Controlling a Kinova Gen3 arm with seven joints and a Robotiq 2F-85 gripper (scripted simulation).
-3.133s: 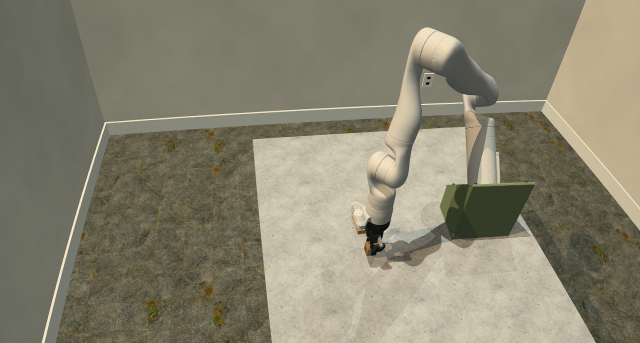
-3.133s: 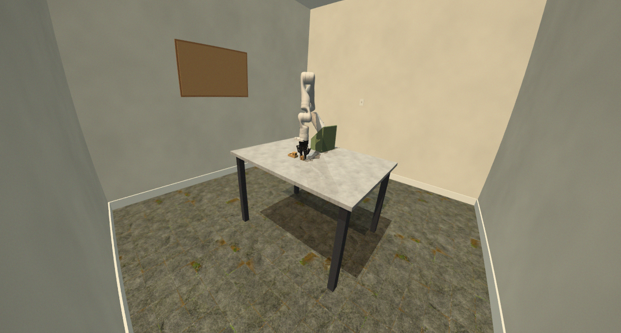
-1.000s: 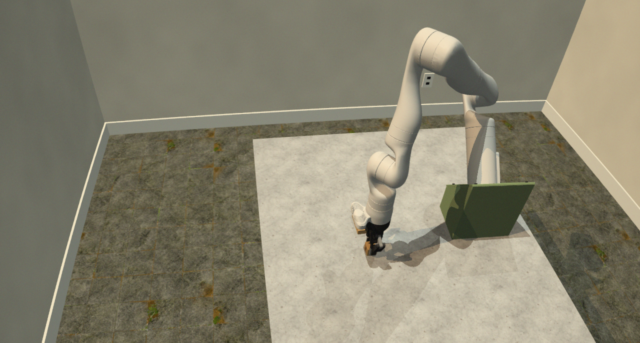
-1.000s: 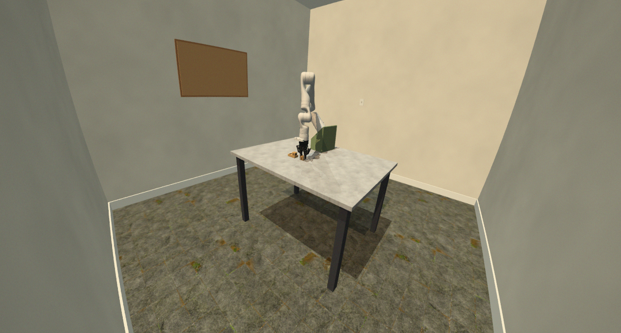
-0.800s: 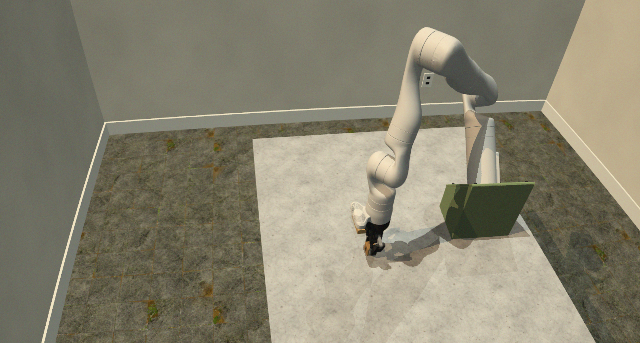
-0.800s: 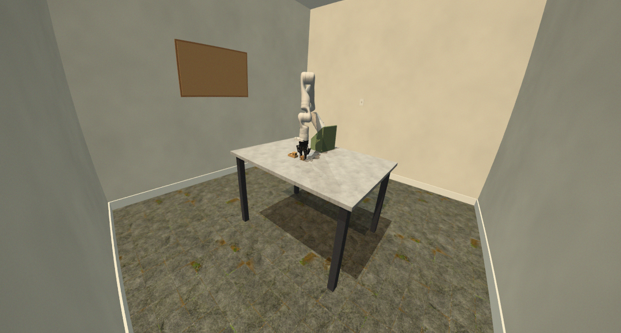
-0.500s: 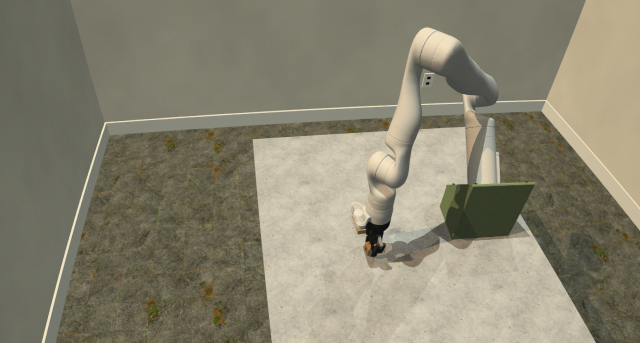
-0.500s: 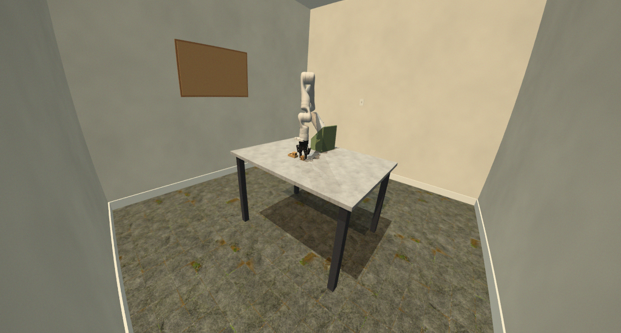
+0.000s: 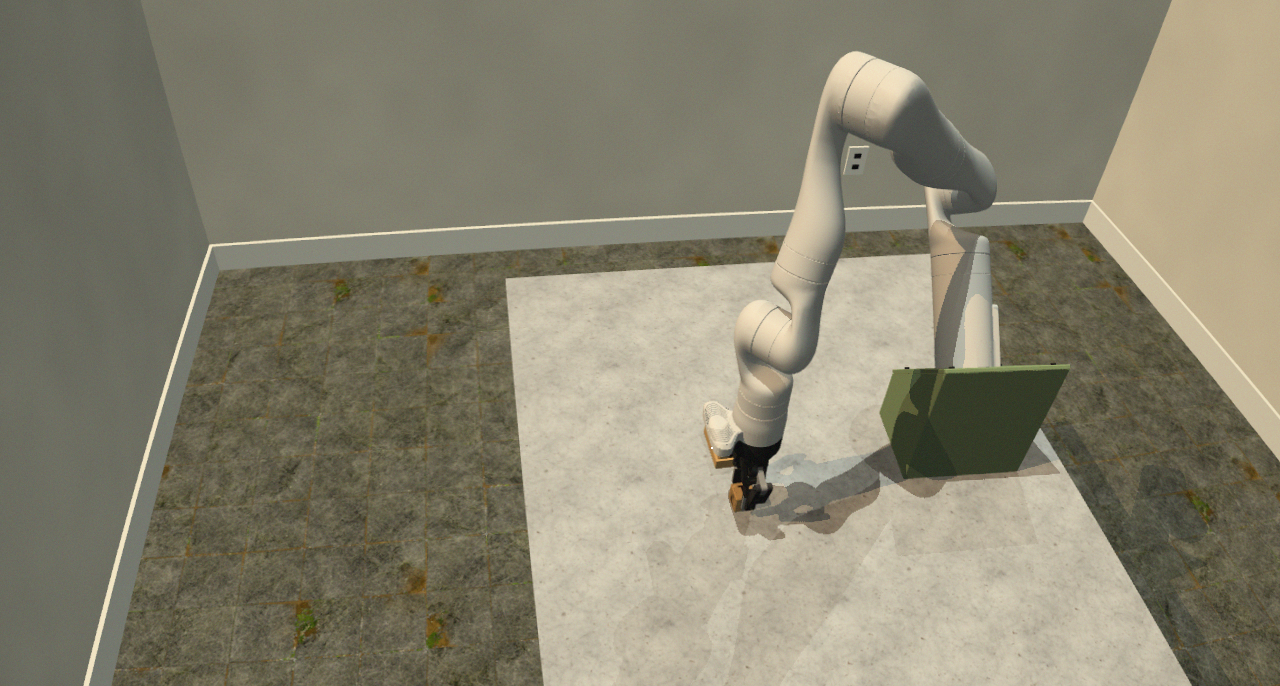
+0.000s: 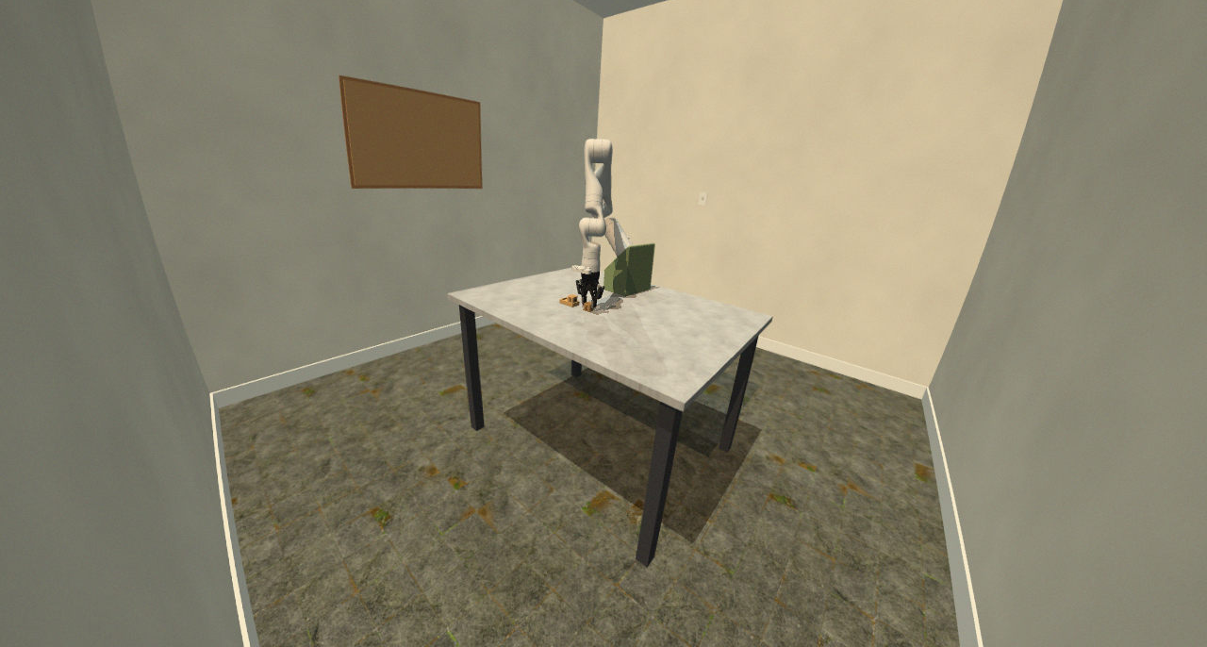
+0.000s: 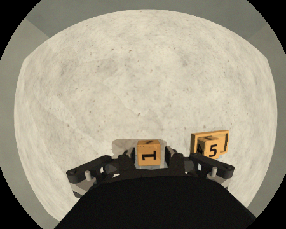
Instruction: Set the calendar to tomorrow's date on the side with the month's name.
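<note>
My gripper (image 11: 150,152) points down at the table, with its fingers standing a little apart from an orange cube (image 11: 150,154) between them. The cube's face toward the wrist camera shows a 1 lying on its side. The cube also shows in the top view (image 9: 735,496) at the fingertips, low at the table top; I cannot tell whether it touches the pads. The orange tray (image 11: 211,144) lies to the right and holds a second cube showing a 5. In the top view the tray (image 9: 714,455) is mostly hidden behind my wrist. The month's name is not visible.
A green slanted panel (image 9: 971,418) stands on the table by the arm's base, right of the gripper. The table's left edge (image 9: 519,467) is some way left of the tray. A brown board (image 10: 410,134) hangs on the wall.
</note>
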